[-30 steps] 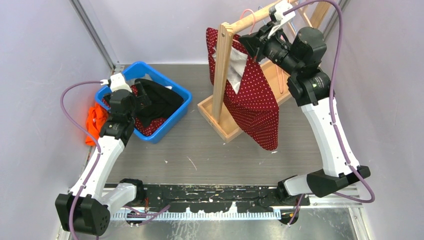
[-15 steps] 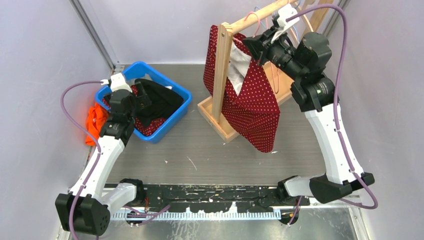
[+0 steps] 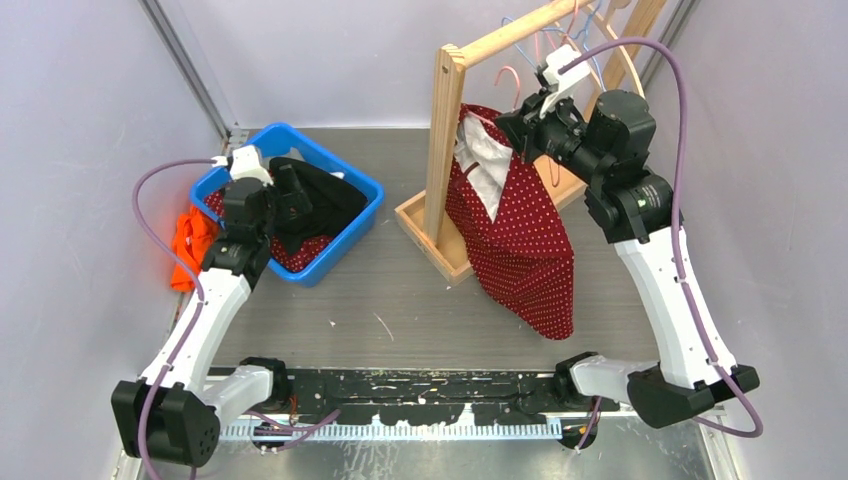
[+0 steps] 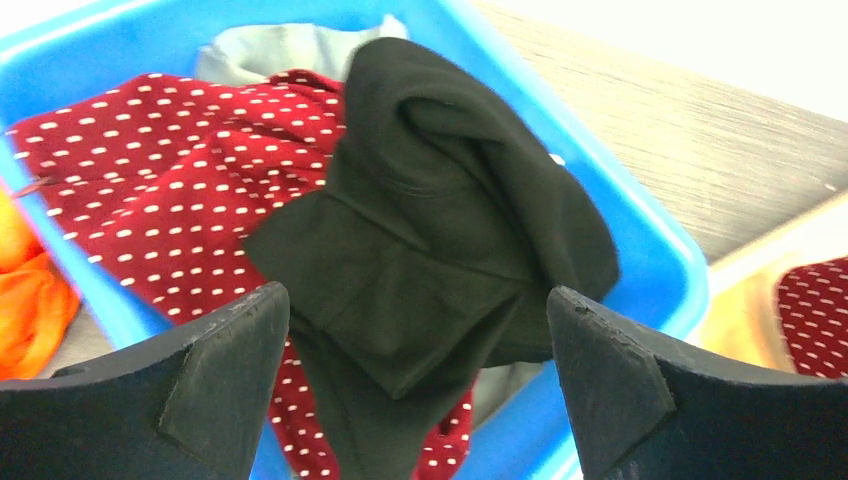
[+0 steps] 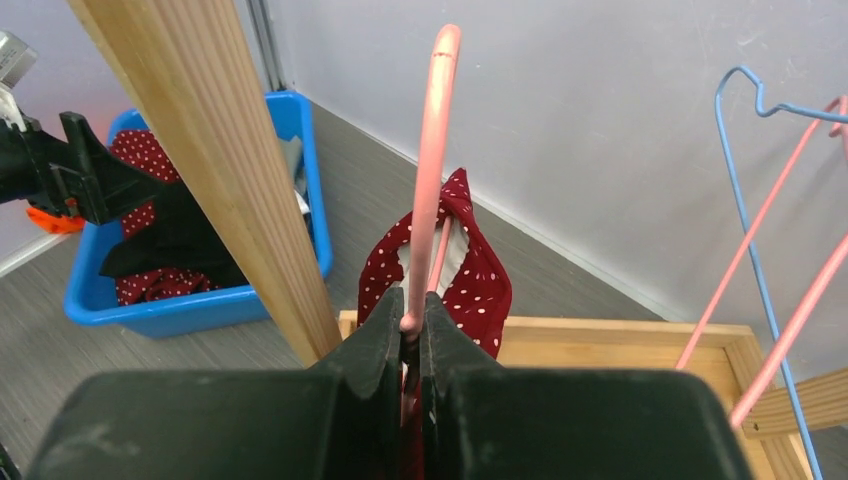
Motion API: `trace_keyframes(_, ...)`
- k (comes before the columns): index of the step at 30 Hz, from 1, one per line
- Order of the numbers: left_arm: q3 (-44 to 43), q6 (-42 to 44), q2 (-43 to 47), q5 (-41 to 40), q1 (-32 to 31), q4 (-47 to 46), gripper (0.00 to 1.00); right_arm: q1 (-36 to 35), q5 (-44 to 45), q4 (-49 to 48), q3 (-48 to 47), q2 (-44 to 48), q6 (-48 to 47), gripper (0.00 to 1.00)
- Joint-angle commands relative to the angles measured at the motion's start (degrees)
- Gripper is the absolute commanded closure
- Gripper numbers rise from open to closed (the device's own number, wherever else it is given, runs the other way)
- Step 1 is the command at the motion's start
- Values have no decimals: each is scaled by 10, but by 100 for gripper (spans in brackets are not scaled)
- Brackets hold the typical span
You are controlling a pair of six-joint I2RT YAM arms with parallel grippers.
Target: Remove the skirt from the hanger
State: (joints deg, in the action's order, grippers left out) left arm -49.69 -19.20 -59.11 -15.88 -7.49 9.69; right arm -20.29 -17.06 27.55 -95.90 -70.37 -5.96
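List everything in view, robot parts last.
skirt: one, red with white dots, on pink hanger
pink hanger: one, pink, in right end effector
rack: one, wooden, behind skirt
spare hangers: one blue, at least one pink, on rack
bin: one, blue, left side
black garment: one, black, topmost in bin
dotted garment: one, red, in bin
orange cloth: one, orange, outside bin
left end effector: one, black, open over bin
right end effector: one, black, shut on pink hanger

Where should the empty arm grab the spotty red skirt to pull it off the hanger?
Probably the loose bottom corner of the skirt, coming from the near left side. It hangs free below the pink hanger, which the right pincer pinches shut, and the wooden post blocks the top. The left pincer is open over the blue bin.
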Motion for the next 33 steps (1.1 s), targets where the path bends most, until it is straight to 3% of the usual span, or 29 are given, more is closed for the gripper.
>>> trace_keyframes(1, -38, -2, 18, 101, -37, -32, 1, -1, 5, -16, -35, 37, -7, 99)
trace_keyframes(7, -118, 40, -5, 106, -201, -41, 0, -1, -6, 35, -72, 79, -13, 99)
trace_keyframes(13, -174, 37, -31, 129, -292, -73, 1, -1, -46, 93, -106, 140, -14, 99)
trace_keyframes(22, -208, 28, -32, 111, -355, -86, 1, -1, -87, 120, -118, 205, -11, 99)
trace_keyframes(33, -207, 25, 2, 63, -364, -50, 1, -8, -167, 126, -125, 280, -13, 99)
